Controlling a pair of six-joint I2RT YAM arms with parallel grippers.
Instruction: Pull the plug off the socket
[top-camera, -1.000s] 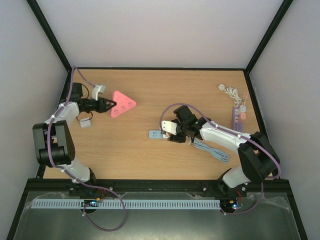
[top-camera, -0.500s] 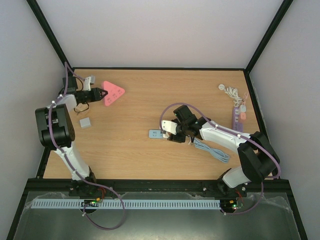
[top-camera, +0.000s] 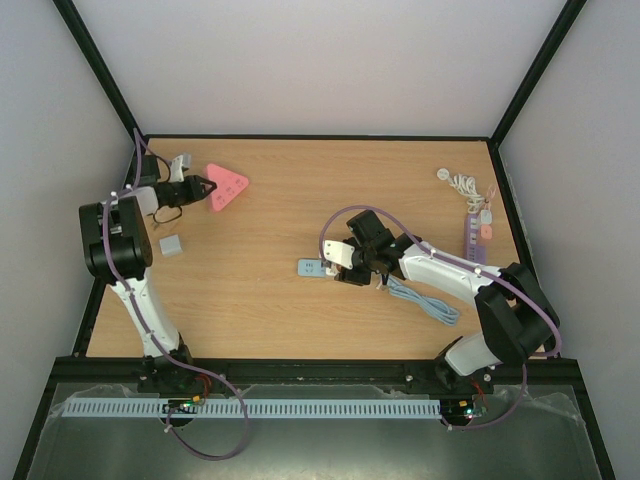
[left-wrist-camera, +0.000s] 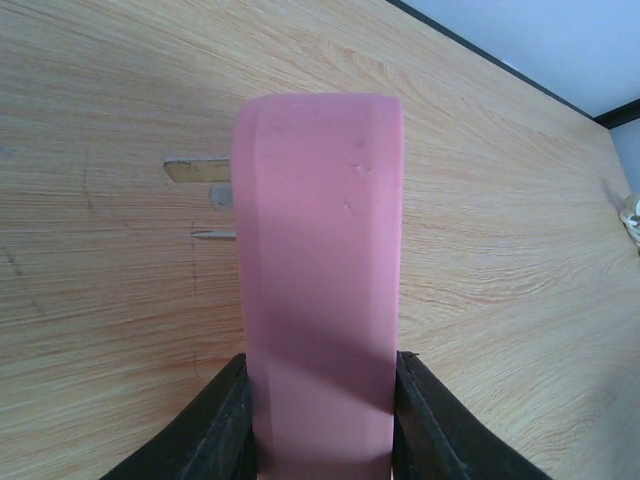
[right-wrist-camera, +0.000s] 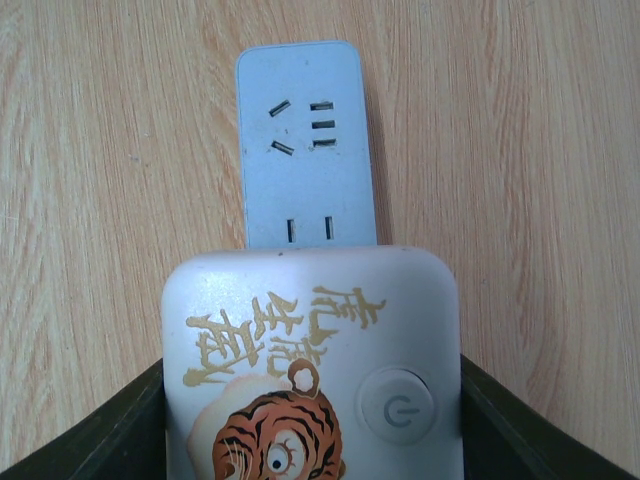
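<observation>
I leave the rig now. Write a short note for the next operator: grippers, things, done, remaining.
Left gripper: shut on the pink adapter, far left of the table; its prongs are bare, in no socket.
Right gripper: shut on the tiger-printed unit, mid-table; the blue-grey strip reaches out from under it, visible sockets empty.
Grey block lies apart, near the left edge.
Done: pink adapter appears unplugged.
Left: cannot tell whether the tiger-printed unit sits plugged in the strip; check, pull if so.

Your overhead view is evenly, diffusely lit; table (top-camera: 260, 300) sharp, shadows faint. Left wrist: pink socket (left-wrist-camera: 318, 200) soft-focused, shaded toward 6 o'clock. Right wrist: white casing (right-wrist-camera: 310, 290) brightest at its 12 o'clock edge.
</observation>
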